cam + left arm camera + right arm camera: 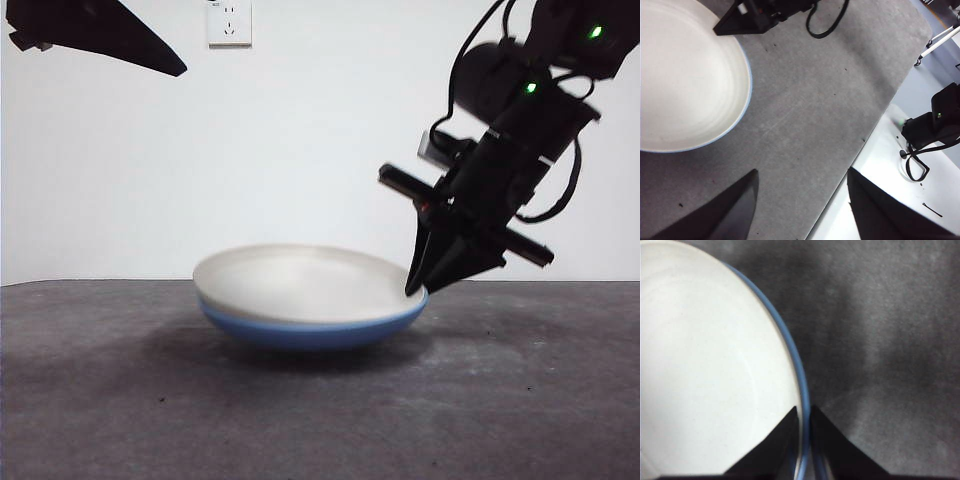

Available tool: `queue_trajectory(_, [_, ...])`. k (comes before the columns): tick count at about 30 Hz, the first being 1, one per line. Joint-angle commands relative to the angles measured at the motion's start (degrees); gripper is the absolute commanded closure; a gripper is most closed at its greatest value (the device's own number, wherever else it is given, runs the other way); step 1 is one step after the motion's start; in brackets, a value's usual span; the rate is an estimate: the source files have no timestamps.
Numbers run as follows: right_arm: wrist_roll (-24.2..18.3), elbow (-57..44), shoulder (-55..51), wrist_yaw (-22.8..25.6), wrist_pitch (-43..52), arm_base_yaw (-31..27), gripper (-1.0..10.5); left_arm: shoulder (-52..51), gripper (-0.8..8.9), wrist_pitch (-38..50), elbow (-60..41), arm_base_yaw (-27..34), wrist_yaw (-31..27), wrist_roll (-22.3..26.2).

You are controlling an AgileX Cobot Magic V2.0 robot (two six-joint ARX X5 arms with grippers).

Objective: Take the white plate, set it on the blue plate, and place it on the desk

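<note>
— Nearest the front camera lies the broad, flat, dark grey-brown desk [320,410], mottled and matte. What is over it?

— Further back, at the middle, the shallow round glossy mid-blue plate [310,332] is held just above the desk, and the wide, matte cream-white plate [300,282] is nested inside it. Only a blue band and the underside show beneath the white rim.

— So how far along is the job, would you say?

— Judging from how things lie, the stacking part looks done: the white plate is on the blue one. What seems left is the last part, setting it on the desk, and it is still lifted a little as far as I can see.

— And the claw at the rim?

— That is the right gripper [428,282], slanting down from the upper right of the front view. Its right wrist camera shows its two black jaws drawn nearly together, with just a thin slit between them, and the plates' edge runs into that slit. It appears to pinch the rim of the white plate, with the blue rim just beside or between the tips too; I cannot tell whether it grips one plate or both.

— And the other arm?

— The left gripper [800,205] waits high and off to the side, jaws spread wide over bare desk, holding nothing. Beyond everything stands a white wall with a white wall socket [229,22]
</note>
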Motion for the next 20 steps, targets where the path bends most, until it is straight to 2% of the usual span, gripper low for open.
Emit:
queue_trajectory(1, [0.96,1.42,2.6,-0.22,0.59,0.37,9.4,0.33,5.33,0.46,0.44,-0.33,0.13,0.26])
queue_trajectory(11, [0.83,1.42,3.93,0.63,0.15,0.37,9.2,0.33,5.33,0.39,0.44,-0.33,0.13,0.26])
queue_trajectory(16, [0.85,1.42,3.76,0.74,-0.96,0.37,7.0,0.33,5.33,-0.04,0.44,-0.33,0.13,0.26])
queue_trajectory(20, [0.83,1.42,2.25,0.81,-1.2,0.37,6.7,0.33,5.33,-0.57,0.44,-0.33,0.13,0.28])
